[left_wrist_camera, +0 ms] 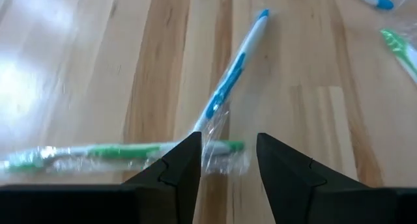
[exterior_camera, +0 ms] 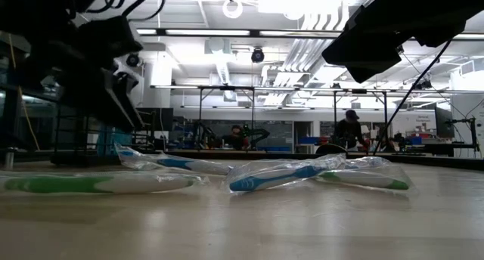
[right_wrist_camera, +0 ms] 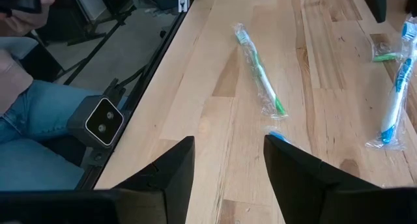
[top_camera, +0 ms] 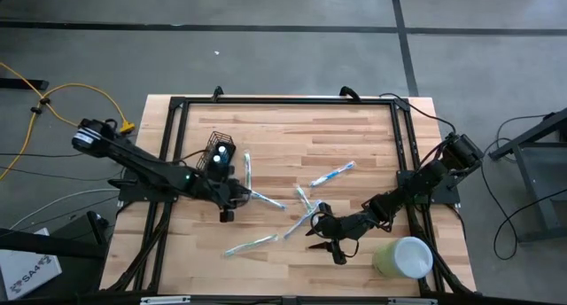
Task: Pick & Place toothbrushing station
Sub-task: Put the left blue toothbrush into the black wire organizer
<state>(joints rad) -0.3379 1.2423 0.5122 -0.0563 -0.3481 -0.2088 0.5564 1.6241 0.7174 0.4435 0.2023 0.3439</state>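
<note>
I see the wooden surface (top_camera: 354,136) with wrapped toothbrushes scattered across its middle. A pale green cup (top_camera: 403,256) stands at the near right corner. The black mesh holder (top_camera: 219,153) sits left of centre, just beside the left arm. My left tool (left_wrist_camera: 228,168) hangs over a wrapped green toothbrush (left_wrist_camera: 124,150) and a blue one (left_wrist_camera: 231,74), fingers spread, pinching nothing. My right tool (right_wrist_camera: 228,172) is spread too, empty, near the cup.

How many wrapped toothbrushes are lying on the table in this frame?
6 visible: one beside the black mesh holder, at; one by the left gripper, at; one mid-table; two near the right gripper, at; one toward the front. Arms may hide more.
</note>
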